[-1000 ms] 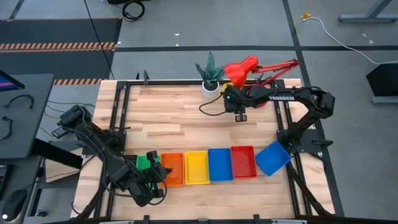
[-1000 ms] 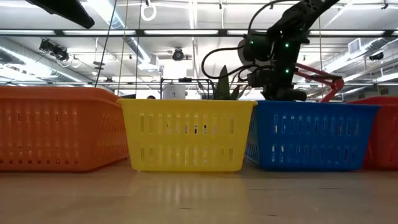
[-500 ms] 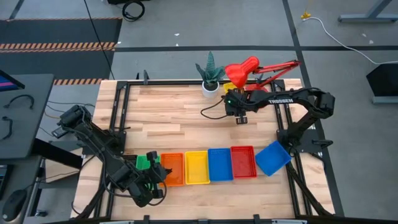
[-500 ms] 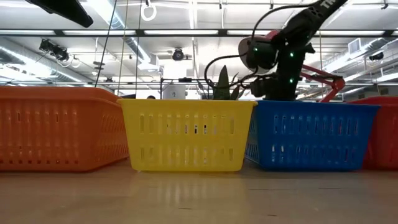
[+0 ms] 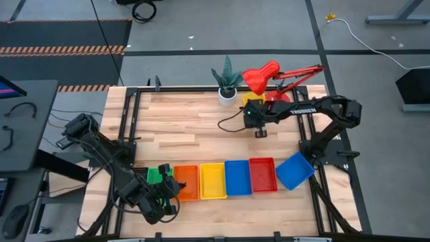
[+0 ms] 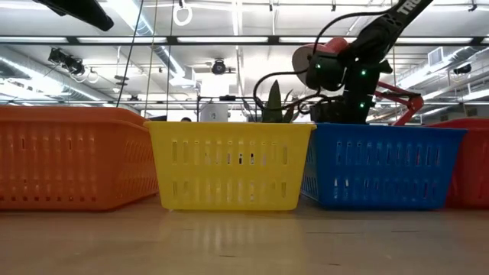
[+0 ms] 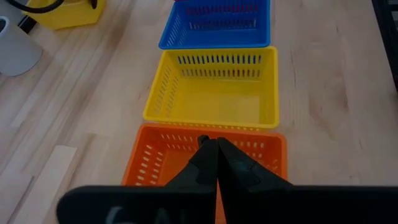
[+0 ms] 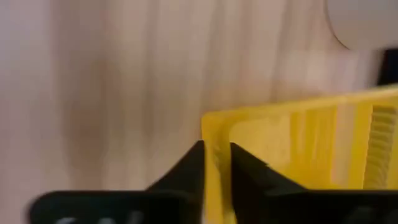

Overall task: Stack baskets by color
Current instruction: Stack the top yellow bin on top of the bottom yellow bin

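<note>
A row of baskets stands along the near edge: green [image 5: 155, 174], orange [image 5: 187, 182], yellow [image 5: 213, 180], blue [image 5: 237, 177], red [image 5: 263, 174], and a second blue one [image 5: 294, 170] turned askew. Another yellow basket [image 5: 254, 101] stands at the far side by the lamp. My right gripper [image 8: 216, 155] is shut on this far yellow basket; in the low view the blue basket [image 6: 378, 164] hides its fingertips. My left gripper [image 7: 212, 147] is shut and holds nothing. It hangs over the orange basket [image 7: 205, 165] second from the row's left end. My right gripper pinches one side wall of the far yellow basket [image 8: 216, 134], close to a corner. One finger [image 8: 193, 163] is outside the wall and the other [image 8: 244, 163] inside. The fingers come steeply from above. The basket stands on the table.
A red desk lamp [image 5: 262, 75] and a small potted plant [image 5: 227, 84] stand at the far edge, close to my right gripper. Bare wood [image 5: 195, 134] lies between the far things and the basket row.
My right gripper has come down onto the far yellow basket beside the lamp. The baskets in the near row have not moved.
</note>
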